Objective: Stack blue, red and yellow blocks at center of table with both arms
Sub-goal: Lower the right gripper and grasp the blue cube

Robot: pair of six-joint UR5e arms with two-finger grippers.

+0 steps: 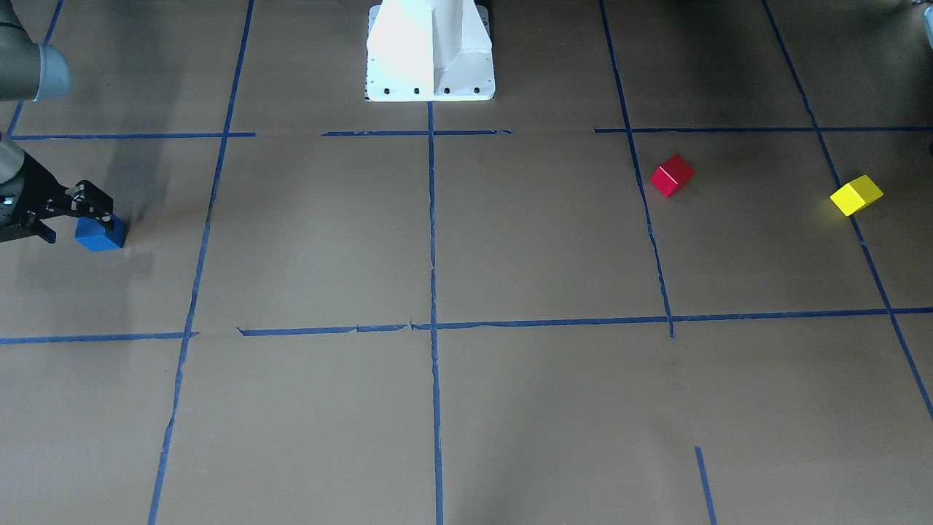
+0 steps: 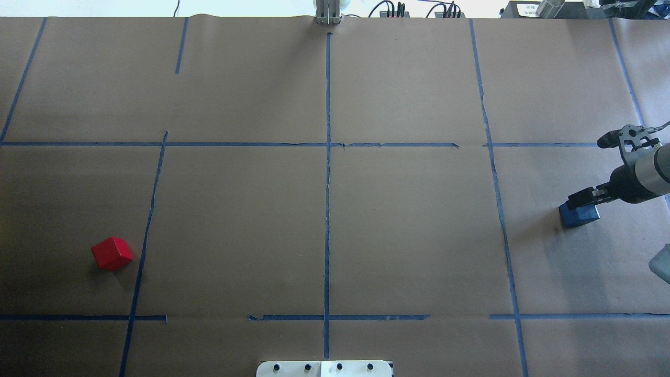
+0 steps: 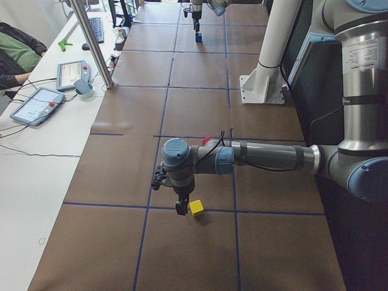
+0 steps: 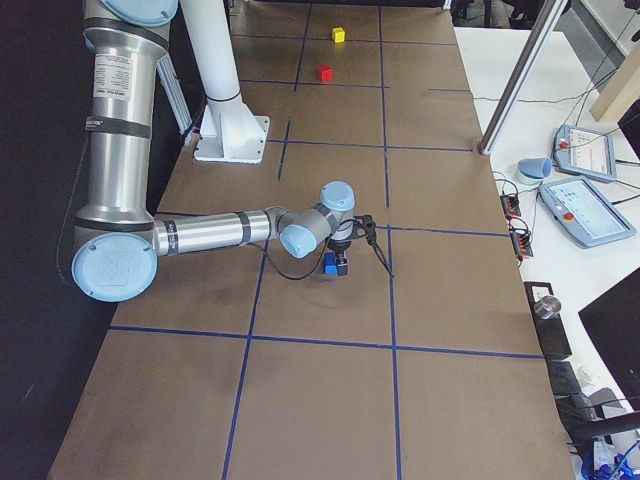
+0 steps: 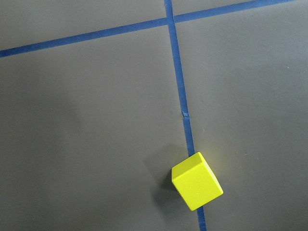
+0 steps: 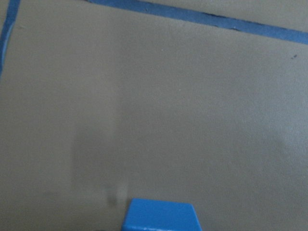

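Note:
The blue block (image 1: 100,235) sits on the table at my right side and also shows in the overhead view (image 2: 578,215). My right gripper (image 1: 93,213) is down at it, fingers at the block's sides; they are open and do not press it yet. The right wrist view shows only the block's top (image 6: 161,215). The yellow block (image 1: 856,195) lies on a tape line at my left end. My left gripper (image 3: 180,208) hovers beside and high above it; I cannot tell if it is open. The left wrist view shows the yellow block (image 5: 197,187). The red block (image 1: 672,176) lies alone, left of centre.
The white robot base (image 1: 430,51) stands at the table's robot-side edge. Blue tape lines (image 1: 432,292) cross at the table's middle. Tablets and cables (image 3: 36,103) lie on the side bench, where an operator sits.

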